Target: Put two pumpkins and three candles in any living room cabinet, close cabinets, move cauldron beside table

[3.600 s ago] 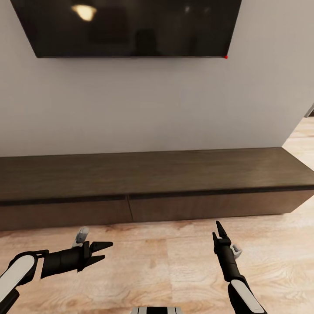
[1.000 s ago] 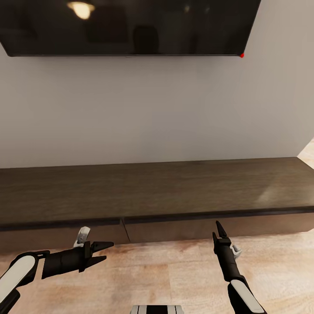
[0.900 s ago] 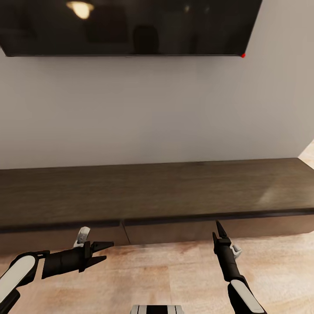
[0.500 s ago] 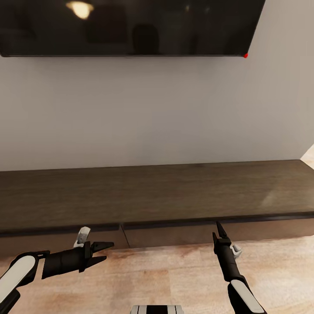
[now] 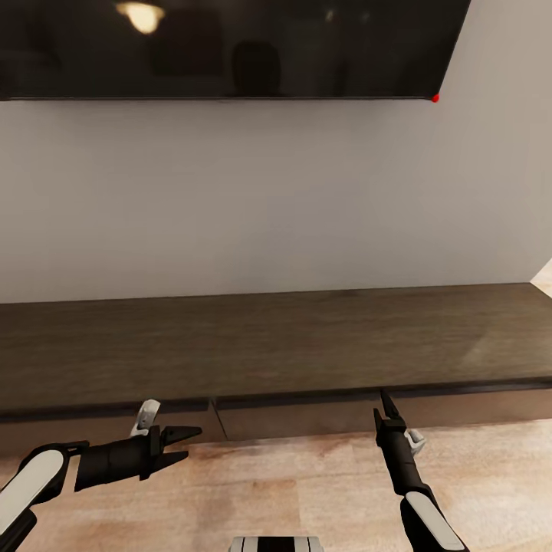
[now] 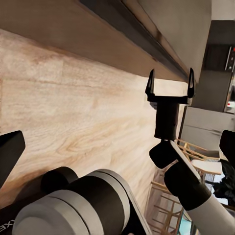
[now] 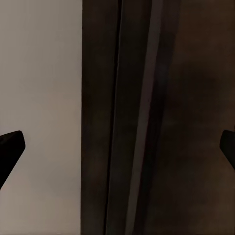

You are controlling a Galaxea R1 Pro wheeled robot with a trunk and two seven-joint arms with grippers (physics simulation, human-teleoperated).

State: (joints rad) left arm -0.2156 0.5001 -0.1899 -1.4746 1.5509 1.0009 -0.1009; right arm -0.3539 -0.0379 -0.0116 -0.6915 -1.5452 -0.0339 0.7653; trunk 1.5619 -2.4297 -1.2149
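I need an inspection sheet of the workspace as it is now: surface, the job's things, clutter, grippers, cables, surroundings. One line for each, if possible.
Surface: light wooden floor in front of the robot; the cabinet's dark top is bare.
Job's things: cabinet, long and low against the wall, both drawer fronts in view look shut; pumpkins, candles, cauldron, table: nothing seen.
Clutter: nothing seen.
Grippers: left gripper open, holding nothing, pointing sideways toward the right arm; right gripper open, holding nothing, pointing at the cabinet front, close to it.
Cables: nothing seen.
Surroundings: dark TV screen on a pale grey wall; wooden chairs in the left wrist view's background.
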